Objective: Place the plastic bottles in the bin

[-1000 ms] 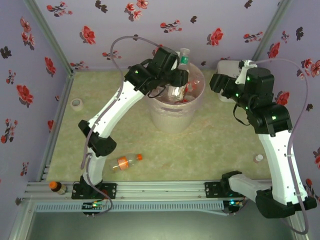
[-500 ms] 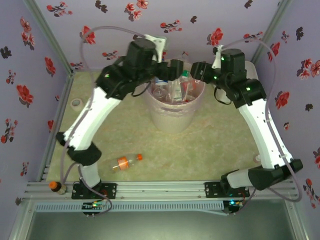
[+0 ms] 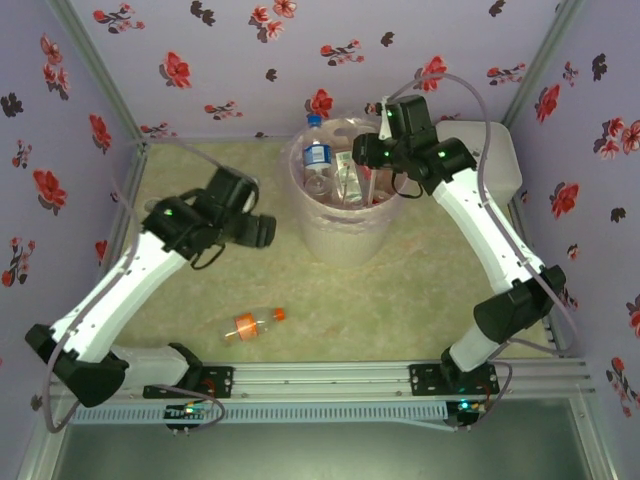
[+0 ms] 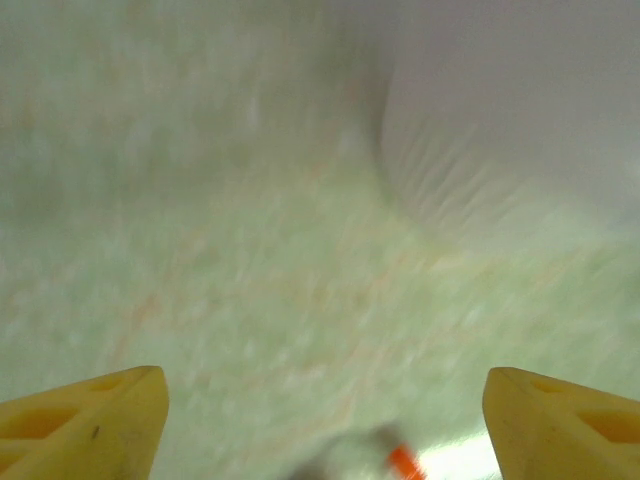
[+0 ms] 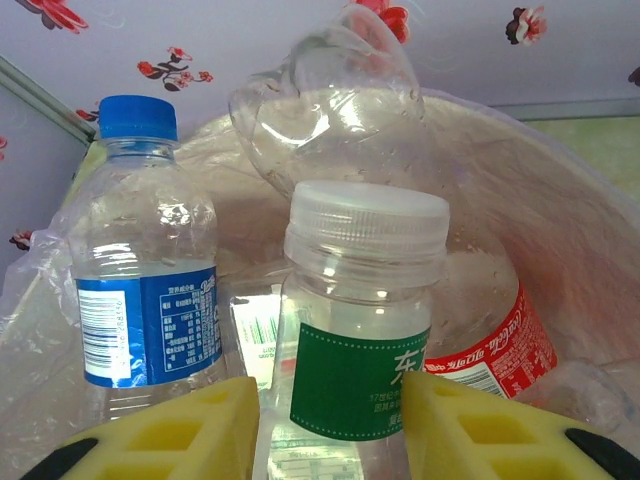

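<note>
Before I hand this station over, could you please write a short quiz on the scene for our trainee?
1. True or false: the left pincer is holding a bottle.
2. The lying bottle on the table, outside the bin, has which cap colour? A green, B orange, C blue.
3. What colour is the label of the white-capped bottle gripped by the right pincer?

Key: 1 false, it is open with nothing in it. 2 B. 3 green.
</note>
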Motion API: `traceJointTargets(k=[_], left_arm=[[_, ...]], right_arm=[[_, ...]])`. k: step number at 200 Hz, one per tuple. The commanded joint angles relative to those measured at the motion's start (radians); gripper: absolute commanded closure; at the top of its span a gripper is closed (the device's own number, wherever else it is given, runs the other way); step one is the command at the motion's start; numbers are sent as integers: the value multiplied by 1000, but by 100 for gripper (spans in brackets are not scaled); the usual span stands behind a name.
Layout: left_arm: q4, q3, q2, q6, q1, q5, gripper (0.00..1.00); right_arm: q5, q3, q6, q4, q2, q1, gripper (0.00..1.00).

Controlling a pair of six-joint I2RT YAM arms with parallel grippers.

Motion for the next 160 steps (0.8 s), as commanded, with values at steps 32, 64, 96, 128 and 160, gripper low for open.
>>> traceJointTargets(k=[32,64,96,128,160], left_arm=[[-19,-260,-15,3,-22,95,0],[29,-356,2,-48,-88,206,0],[7,-417,51,-134,-167,236,0],[81,-537,55,-222,-184,240,0],[82,-590,88,-272,-198,249,0]], right_arm=[[45,143,-26,-91,-87,4,37],[96,91,-22,-100,-179,-18,26],[77,7,4,-97,-259,-83,24],[55,-44,21,-77,-300,-116,23],[23,-60,43,-41,-295,-122,23]])
